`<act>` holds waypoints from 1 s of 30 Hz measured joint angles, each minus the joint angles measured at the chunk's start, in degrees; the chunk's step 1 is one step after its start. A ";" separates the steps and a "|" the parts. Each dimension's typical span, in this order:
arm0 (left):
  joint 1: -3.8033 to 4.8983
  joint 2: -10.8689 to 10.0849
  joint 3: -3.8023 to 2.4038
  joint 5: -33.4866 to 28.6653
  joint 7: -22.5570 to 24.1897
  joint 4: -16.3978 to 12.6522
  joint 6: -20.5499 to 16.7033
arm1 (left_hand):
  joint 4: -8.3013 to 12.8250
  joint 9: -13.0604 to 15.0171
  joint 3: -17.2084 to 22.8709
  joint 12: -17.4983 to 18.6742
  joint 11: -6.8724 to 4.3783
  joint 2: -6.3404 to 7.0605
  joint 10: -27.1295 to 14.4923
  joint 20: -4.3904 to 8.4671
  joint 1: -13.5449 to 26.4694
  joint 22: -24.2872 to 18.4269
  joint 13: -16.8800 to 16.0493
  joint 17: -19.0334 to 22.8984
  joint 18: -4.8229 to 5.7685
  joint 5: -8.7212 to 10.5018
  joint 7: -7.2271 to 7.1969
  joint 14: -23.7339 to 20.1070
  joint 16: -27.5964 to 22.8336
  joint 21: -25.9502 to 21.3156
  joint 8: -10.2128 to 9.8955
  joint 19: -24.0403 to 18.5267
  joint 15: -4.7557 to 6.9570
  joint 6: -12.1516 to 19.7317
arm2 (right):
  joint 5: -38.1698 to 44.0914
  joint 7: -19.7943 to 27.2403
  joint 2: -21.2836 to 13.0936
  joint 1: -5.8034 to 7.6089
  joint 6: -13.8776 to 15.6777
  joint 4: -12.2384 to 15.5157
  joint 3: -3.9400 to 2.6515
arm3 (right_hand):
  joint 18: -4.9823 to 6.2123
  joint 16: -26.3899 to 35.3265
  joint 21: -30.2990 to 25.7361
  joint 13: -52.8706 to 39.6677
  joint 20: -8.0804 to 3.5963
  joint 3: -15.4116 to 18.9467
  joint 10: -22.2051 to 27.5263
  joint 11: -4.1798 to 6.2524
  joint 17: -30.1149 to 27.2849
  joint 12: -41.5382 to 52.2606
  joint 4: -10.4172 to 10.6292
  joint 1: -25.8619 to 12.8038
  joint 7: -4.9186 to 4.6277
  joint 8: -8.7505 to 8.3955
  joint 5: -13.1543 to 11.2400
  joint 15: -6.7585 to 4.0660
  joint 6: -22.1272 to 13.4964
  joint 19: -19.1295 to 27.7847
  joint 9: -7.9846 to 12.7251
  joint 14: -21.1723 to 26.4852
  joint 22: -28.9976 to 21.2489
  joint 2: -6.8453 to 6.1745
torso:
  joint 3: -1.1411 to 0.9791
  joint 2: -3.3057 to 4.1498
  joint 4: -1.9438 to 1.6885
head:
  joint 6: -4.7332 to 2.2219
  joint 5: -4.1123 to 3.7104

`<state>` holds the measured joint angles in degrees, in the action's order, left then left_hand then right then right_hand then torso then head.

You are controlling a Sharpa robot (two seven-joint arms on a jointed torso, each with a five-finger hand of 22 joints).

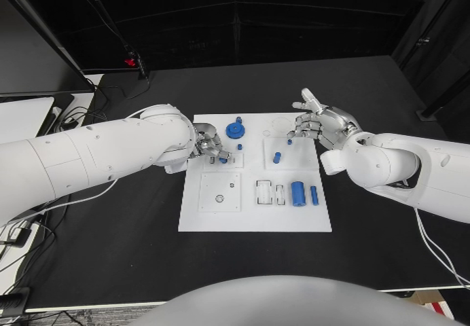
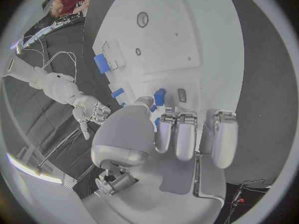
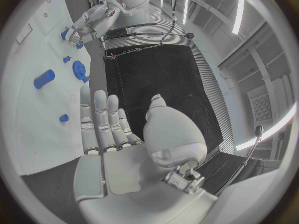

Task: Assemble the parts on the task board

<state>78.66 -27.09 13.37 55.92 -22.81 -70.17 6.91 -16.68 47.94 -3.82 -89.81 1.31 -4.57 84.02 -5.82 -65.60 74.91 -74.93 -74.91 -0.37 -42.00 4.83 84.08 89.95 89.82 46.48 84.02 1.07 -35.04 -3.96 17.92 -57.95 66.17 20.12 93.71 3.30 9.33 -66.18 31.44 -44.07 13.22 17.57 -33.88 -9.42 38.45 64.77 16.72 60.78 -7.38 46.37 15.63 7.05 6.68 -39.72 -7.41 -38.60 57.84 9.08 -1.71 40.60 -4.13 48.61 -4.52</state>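
Note:
The white task board (image 1: 255, 221) lies mid-table. My left hand (image 1: 208, 146) rests on its far left part, fingers curled, pinching a small blue part (image 2: 160, 97) against the board beside a dark slot (image 2: 182, 95). My right hand (image 1: 318, 122) hovers over the far right corner with its fingers spread and nothing in them; its palm (image 3: 118, 149) is bare. On the board lie a blue gear (image 1: 235, 129), a short peg (image 1: 277, 157), a blue cylinder (image 1: 297, 192) and a slim blue bar (image 1: 314, 195).
A square inset plate with a small hole (image 1: 221, 191) sits at the board's near left, and open rectangular slots (image 1: 264, 192) lie beside the cylinder. Cables and a white box (image 1: 24, 115) lie at the table's far left. Black table surrounds the board.

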 measured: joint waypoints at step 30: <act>0.07 -0.01 -0.07 0.00 -0.42 0.02 0.45 | 0.06 0.39 4.78 0.00 -0.42 2.05 0.00 0.40 -6.05 0.00 0.00 0.00 0.00 -2.90 -0.63 0.00 0.00 0.00 -0.05 0.00 0.40 -0.16 | 0.00 -0.06 0.04 -0.01 0.00 -0.11 0.02 | 0.00 0.00 0.00 -0.01 0.00 0.00 0.00 0.00 0.01 0.00 0.00 0.00 0.00 0.00 0.00 0.00 0.00 0.00 0.04 0.00 -0.04 0.00 | 0.02 -0.01 0.04 | 0.24 -0.18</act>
<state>78.73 -27.10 13.30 55.92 -23.23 -70.15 7.37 -16.61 48.32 0.96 -89.81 0.89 -2.51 84.02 -5.41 -71.66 74.91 -74.93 -74.91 -0.37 -44.89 4.20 84.08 89.95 89.82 46.42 84.03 1.47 -35.19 -3.96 17.85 -57.91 66.16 20.12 93.60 3.31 9.34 -66.18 31.44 -44.08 13.22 17.57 -33.88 -9.42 38.45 64.77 16.72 60.78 -7.38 46.37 15.63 7.05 6.68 -39.72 -7.37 -38.60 57.80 9.08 -1.69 40.59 -4.08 48.85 -4.69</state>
